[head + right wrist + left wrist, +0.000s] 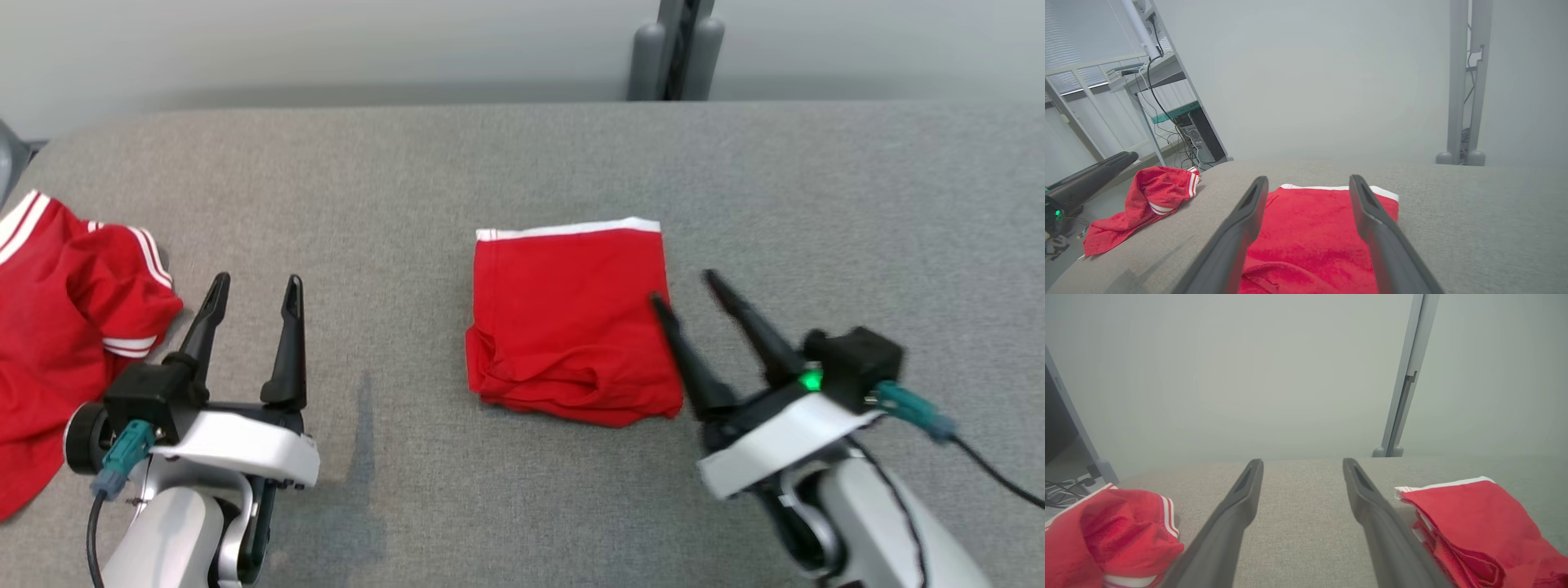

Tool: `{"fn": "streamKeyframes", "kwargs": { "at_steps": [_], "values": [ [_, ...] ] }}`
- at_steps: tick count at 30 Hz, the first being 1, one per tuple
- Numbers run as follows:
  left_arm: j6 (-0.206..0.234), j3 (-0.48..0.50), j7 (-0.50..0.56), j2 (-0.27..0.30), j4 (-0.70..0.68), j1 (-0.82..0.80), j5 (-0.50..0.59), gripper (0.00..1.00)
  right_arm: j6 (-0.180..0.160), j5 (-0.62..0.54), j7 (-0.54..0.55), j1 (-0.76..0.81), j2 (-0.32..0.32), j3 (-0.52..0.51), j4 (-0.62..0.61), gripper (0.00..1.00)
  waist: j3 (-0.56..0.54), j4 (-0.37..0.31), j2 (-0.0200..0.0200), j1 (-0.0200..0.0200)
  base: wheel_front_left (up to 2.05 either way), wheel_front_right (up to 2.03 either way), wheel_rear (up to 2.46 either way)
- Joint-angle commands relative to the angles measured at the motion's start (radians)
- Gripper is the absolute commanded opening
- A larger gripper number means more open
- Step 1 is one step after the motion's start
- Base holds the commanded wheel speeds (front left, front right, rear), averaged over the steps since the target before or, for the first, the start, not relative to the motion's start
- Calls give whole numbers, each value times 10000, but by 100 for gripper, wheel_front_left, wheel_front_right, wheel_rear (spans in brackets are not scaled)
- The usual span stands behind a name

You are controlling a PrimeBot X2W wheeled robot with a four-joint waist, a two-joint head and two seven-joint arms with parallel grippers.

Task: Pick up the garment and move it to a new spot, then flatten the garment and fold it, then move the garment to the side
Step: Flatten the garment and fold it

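Head view, relation: the folded garment (571,318) lay at frame centre, just up-left of the right tool (684,289), one finger of which overlapped its right edge. The left tool (256,282) stood well apart, at lower left.
Head view, tools: both were released, jaws wide, grasping nothing.
Head view, shape: a nearly square red packet with a white band along the upper edge and lumpy folds below. It was soft cloth on the grey woven tabletop (816,204).
Left wrist view: the folded garment was at lower right and a crumpled garment (1118,531) at lower left. Only bare fabric lay between the fingers.
Right wrist view: the red cloth lay directly between and beyond the open fingers.
Judgement: the fold looked finished, so the sideways move probably belonged to the right arm.
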Motion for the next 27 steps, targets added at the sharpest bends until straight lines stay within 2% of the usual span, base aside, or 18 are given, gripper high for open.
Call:
{"fn": "streamKeyframes", "kwargs": {
  "at_steps": [1, 7, 13, 27],
  "values": [
    [105, 44, 20, 134, -120, 172, 84, 100, 1, -215, 109, 274, -134, -376, -139, 100, -320, -160, 0, 0, 0, 0, 0],
    [320, 45, 246, 499, -915, 875, 159, 100, 1, -1073, 773, 1188, -278, -2497, -828, 100, -962, -254, 0, 0, 0, 0, 0],
    [541, 35, 556, 784, -1619, 1511, 173, 100, 1, -1564, 1376, 2121, -274, -3817, -1381, 100, -1478, -235, 0, 0, 0, 0, 0],
    [773, -199, 951, 928, -1998, 2580, 18, 100, 1, -1744, 2074, 3351, -72, -4329, -1848, 100, -2250, -291, 0, 0, 0, 0, 0]
  ]
}}
